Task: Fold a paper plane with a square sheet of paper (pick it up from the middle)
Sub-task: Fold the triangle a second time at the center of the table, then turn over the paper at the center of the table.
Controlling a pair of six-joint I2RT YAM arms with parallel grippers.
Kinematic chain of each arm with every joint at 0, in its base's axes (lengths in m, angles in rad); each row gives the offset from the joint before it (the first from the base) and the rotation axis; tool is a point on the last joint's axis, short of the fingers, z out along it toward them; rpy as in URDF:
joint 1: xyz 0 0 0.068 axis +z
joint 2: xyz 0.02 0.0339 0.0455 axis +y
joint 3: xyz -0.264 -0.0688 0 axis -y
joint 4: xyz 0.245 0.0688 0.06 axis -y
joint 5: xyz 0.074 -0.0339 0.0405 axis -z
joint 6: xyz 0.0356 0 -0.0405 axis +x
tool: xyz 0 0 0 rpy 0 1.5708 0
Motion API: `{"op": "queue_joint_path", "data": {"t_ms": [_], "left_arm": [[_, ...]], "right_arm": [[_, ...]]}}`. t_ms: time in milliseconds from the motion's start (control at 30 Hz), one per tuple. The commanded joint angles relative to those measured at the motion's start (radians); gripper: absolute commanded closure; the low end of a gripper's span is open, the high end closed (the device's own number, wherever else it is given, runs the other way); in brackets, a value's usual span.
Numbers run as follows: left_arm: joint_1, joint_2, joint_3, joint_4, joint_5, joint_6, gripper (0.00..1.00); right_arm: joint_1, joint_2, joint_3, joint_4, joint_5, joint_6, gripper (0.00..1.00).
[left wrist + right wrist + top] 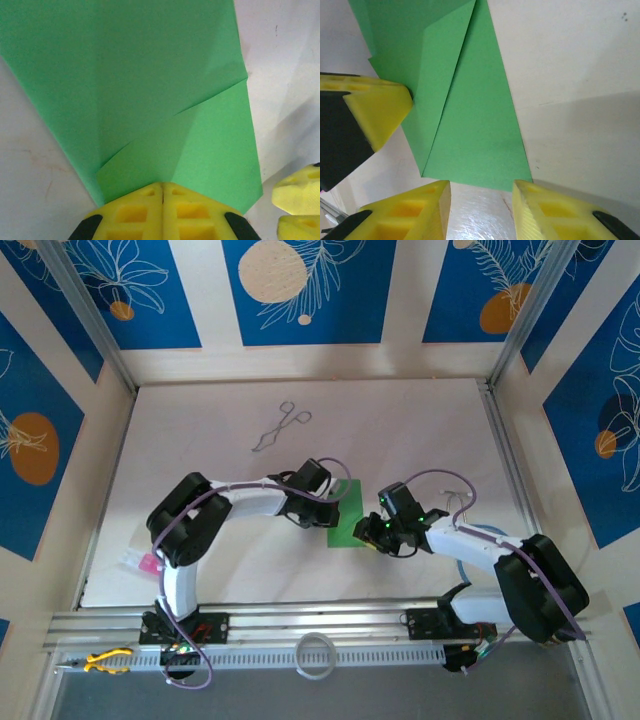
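The bright green sheet of paper [346,527] lies flat on the white table, folded into a tapering shape with diagonal flaps [150,90]. My left gripper [328,510] is shut, its yellow fingertips [162,189] pressed together at the paper's edge, with the paper between them. My right gripper [373,533] stands open just off the paper's short end [475,130]. Its two yellow fingers [427,200] are spread about as wide as that end, with bare table between them. In the right wrist view the left gripper's finger [377,112] touches the paper's left side.
Thin metal forceps [282,427] lie far back on the table [430,430]. A small pink item [148,563] sits at the near left edge. A white ring [316,653] and a yellow tool [105,660] rest on the front rail.
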Motion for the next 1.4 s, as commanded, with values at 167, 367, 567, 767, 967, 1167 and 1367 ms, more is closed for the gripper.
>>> {"op": "queue_joint_path", "data": {"t_ms": [167,367,567,767,967,1167,1367], "left_arm": [[0.005,0.012,-0.025,-0.015,0.005,0.020,0.99],[0.005,0.013,-0.038,0.010,0.015,-0.001,0.99],[0.005,0.014,-0.037,0.014,0.013,-0.004,0.99],[0.004,0.010,-0.040,0.013,0.013,-0.002,0.99],[0.005,0.004,-0.042,0.010,0.011,-0.002,1.00],[0.005,0.002,-0.042,0.015,0.012,-0.008,1.00],[0.005,-0.007,-0.041,0.022,0.014,-0.018,1.00]], "right_arm": [[0.005,0.060,0.025,0.005,0.009,0.019,0.63],[0.008,0.093,0.022,0.064,-0.001,0.022,0.63],[-0.005,0.111,0.034,0.159,-0.048,-0.001,0.62],[-0.049,0.156,0.068,0.222,-0.116,-0.046,0.56],[-0.085,0.197,0.103,0.227,-0.140,-0.084,0.55],[-0.132,0.254,0.124,0.244,-0.189,-0.118,0.56],[-0.151,0.282,0.118,0.266,-0.196,-0.123,0.59]]}}
